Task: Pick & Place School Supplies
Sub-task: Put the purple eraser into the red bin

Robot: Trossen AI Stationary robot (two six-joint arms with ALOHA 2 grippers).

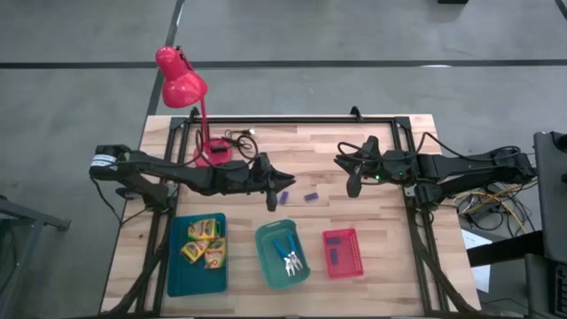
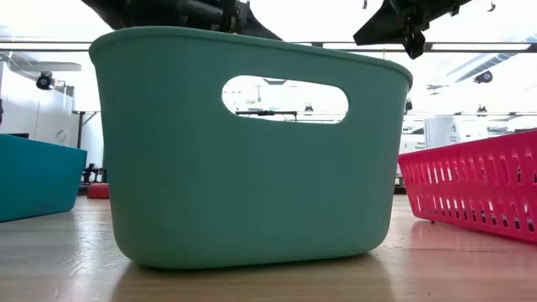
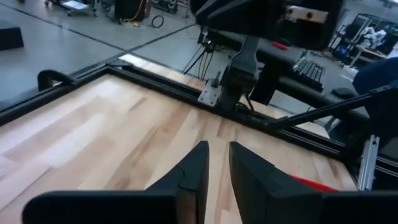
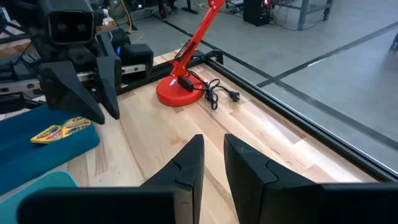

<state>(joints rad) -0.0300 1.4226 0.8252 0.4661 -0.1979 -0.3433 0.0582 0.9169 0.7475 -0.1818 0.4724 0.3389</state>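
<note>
Two purple blocks (image 1: 283, 197) (image 1: 311, 196) lie flat on the wooden table between the arms. My left gripper (image 1: 270, 197) (image 3: 218, 146) hangs above the table just left of the nearer block, its fingers a narrow gap apart with nothing between them. My right gripper (image 1: 353, 184) (image 4: 213, 138) hovers right of the blocks, also narrowly open and empty. Yellow-green crayon boxes (image 1: 203, 241) (image 4: 62, 130) lie in the teal tray (image 1: 174, 266). Blue-handled pliers (image 1: 288, 255) lie in the green tray (image 1: 266, 266). More purple blocks (image 1: 335, 255) lie in the red tray (image 1: 354, 257).
A red desk lamp (image 1: 182, 84) (image 4: 186, 62) stands at the far left, its base (image 1: 213, 152) and black cord (image 1: 239, 140) on the table. The three trays sit in a row along the near edge. A black frame (image 1: 292, 120) borders the table.
</note>
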